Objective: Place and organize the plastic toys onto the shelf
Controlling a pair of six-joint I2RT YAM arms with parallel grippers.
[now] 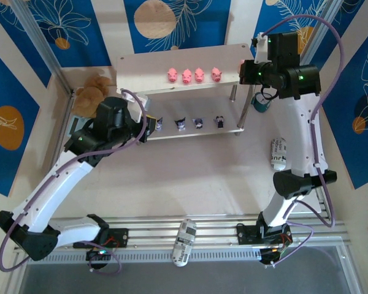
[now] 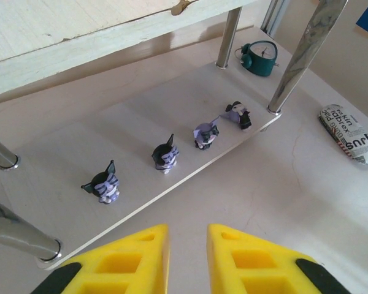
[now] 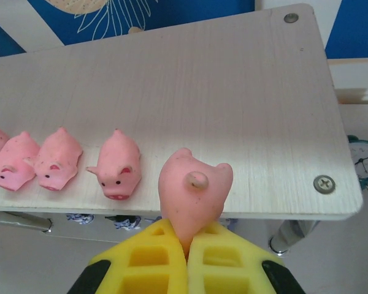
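Note:
The shelf [image 1: 141,66] stands at the back of the table. Several pink pigs [image 1: 193,75] line its top board [image 3: 245,86], the nearest being a pig [image 3: 118,165] left of my right gripper. My right gripper [image 3: 187,236] is shut on another pink pig [image 3: 193,190], held at the board's front edge near its right end. Several purple-and-white figurines [image 2: 165,155] stand in a row on the lower board [image 2: 110,116]. My left gripper [image 2: 188,236] hovers open over the table just in front of that board, with nothing between its fingers.
A brown teddy bear [image 1: 92,92] sits left of the shelf. A teal clock [image 2: 260,58] stands to the right of its right legs. A printed case [image 2: 349,133] lies on the table to the right, and another [image 1: 184,242] lies on the rail between the arm bases.

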